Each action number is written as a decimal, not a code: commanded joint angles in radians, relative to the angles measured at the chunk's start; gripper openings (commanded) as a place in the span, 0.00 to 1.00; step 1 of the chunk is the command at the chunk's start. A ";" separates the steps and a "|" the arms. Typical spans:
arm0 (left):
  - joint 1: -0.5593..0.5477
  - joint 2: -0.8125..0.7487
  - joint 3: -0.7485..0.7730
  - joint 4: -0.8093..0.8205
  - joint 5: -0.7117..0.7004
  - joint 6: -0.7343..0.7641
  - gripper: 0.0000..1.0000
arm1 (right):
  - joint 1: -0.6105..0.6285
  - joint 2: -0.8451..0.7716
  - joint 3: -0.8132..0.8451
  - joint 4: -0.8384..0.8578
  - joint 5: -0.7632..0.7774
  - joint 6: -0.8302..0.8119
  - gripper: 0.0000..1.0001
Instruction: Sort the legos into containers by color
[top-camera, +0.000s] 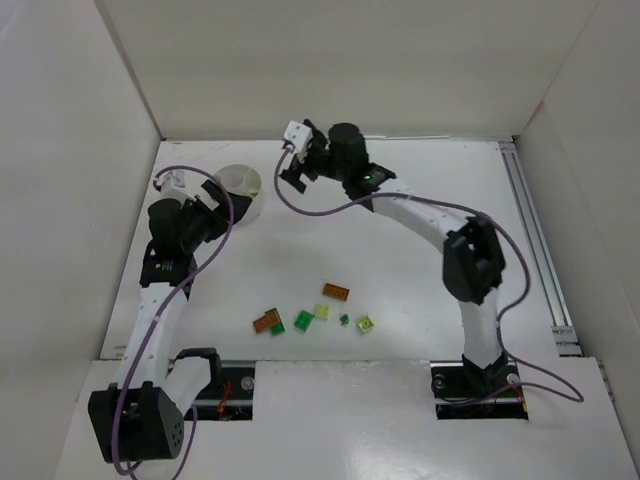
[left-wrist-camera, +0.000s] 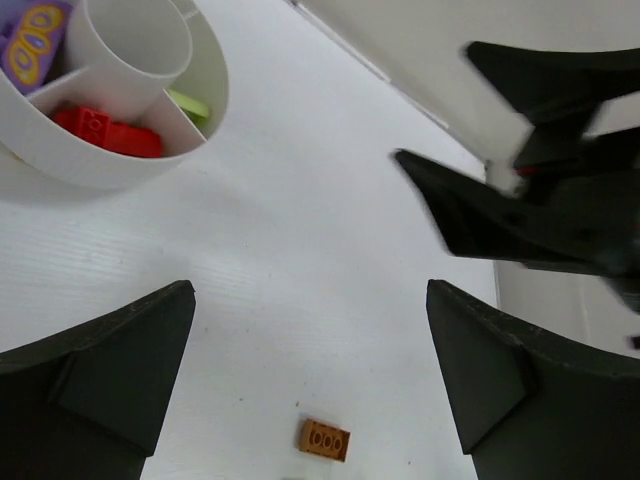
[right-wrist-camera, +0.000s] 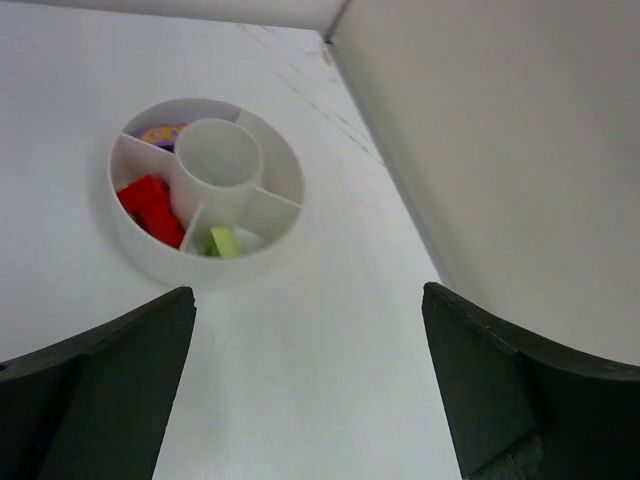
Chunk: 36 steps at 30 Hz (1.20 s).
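Note:
The round white dish (top-camera: 240, 185) stands at the back left, divided into wedges. In the wrist views it (right-wrist-camera: 150, 255) holds red legos (right-wrist-camera: 150, 207), a yellow-green lego (right-wrist-camera: 224, 241) and a lilac piece (right-wrist-camera: 160, 132), each in its own wedge. My right gripper (top-camera: 288, 165) hovers just right of the dish, open and empty (right-wrist-camera: 307, 295). My left gripper (top-camera: 213, 198) is beside the dish's near left side, open with nothing between its fingers (left-wrist-camera: 308, 300). Several loose legos lie mid-table: two orange ones (top-camera: 336, 292), green ones (top-camera: 303, 321) and yellow-green ones (top-camera: 365, 324).
White walls enclose the table on the left, back and right. A metal rail (top-camera: 535, 240) runs along the right edge. The right gripper's dark fingers (left-wrist-camera: 520, 210) show in the left wrist view, with an orange brick (left-wrist-camera: 325, 440) on the table below.

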<state>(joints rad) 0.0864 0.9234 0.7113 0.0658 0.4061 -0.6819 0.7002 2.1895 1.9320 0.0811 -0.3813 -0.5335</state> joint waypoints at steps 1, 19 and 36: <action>-0.109 0.026 0.046 -0.010 -0.062 0.059 1.00 | -0.068 -0.264 -0.213 0.100 0.132 0.050 0.99; -1.002 0.213 0.076 -0.393 -0.586 0.008 0.82 | -0.149 -1.037 -1.024 -0.179 0.501 0.181 0.99; -1.103 0.517 0.114 -0.343 -0.633 0.018 0.55 | -0.177 -1.139 -1.065 -0.291 0.581 0.170 0.99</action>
<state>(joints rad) -1.0077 1.4223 0.7990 -0.2935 -0.2081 -0.6601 0.5350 1.0863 0.8772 -0.2134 0.1833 -0.3695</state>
